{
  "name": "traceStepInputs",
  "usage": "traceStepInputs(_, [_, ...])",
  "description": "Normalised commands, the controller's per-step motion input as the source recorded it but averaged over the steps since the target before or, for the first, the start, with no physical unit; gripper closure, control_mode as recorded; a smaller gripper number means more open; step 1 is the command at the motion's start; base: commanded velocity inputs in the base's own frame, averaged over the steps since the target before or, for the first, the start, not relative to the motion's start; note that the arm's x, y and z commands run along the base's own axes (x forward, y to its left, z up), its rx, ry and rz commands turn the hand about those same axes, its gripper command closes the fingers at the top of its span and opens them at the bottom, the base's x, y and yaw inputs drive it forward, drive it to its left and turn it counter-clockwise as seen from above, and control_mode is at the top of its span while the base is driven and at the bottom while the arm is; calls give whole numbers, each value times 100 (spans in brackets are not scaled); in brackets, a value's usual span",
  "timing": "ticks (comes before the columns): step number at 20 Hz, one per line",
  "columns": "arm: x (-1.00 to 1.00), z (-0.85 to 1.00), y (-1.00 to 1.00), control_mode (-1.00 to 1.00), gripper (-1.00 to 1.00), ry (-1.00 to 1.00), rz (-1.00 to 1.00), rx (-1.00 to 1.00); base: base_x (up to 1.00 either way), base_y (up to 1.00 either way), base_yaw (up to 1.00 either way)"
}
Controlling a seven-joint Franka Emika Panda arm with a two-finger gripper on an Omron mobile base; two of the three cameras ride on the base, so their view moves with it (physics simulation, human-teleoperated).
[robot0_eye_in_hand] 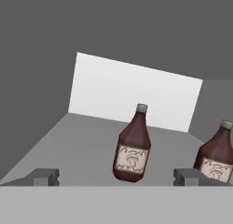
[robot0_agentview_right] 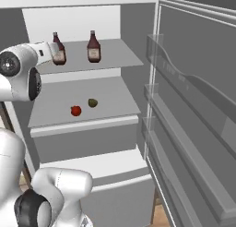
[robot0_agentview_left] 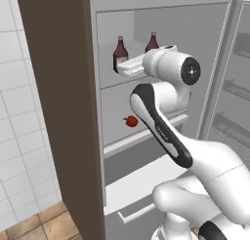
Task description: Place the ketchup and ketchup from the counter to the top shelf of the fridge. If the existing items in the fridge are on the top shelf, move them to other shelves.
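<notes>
Two ketchup bottles stand upright on the fridge's top shelf (robot0_agentview_right: 115,55). The left ketchup (robot0_agentview_left: 120,52) (robot0_agentview_right: 58,50) (robot0_eye_in_hand: 132,145) is just ahead of my gripper (robot0_eye_in_hand: 117,177), which is open with its fingertips (robot0_eye_in_hand: 45,176) wide on either side of the bottle and not touching it. Off to the right stands the other ketchup (robot0_agentview_left: 152,41) (robot0_agentview_right: 93,47) (robot0_eye_in_hand: 217,157). One shelf lower (robot0_agentview_right: 110,94) lie the existing items, a red fruit (robot0_agentview_left: 131,121) (robot0_agentview_right: 76,110) and an olive-brown fruit (robot0_agentview_right: 92,102). The counter is out of view.
The fridge door (robot0_agentview_right: 198,106) stands open at the right with its bins facing in. A dark brown side panel (robot0_agentview_left: 58,112) bounds the fridge on the left, beside a white tiled wall (robot0_agentview_left: 19,136). A pale drawer (robot0_agentview_left: 141,185) sits under the shelves.
</notes>
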Motion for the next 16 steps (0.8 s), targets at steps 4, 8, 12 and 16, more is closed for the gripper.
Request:
traceStepInputs(4, [-100, 20, -44, -100, -100, -11, -13, 3, 0, 0, 0])
traceStepInputs(8, [-100, 9, -56, -100, -100, -4, -16, 3, 0, 0, 0])
traceStepInputs(12, [-100, 0, -58, -100, -100, 0, -16, 1, 0, 0, 0])
traceStepInputs(16, [-100, 0, -61, -100, -100, 0, -12, 0, 0, 0, 0])
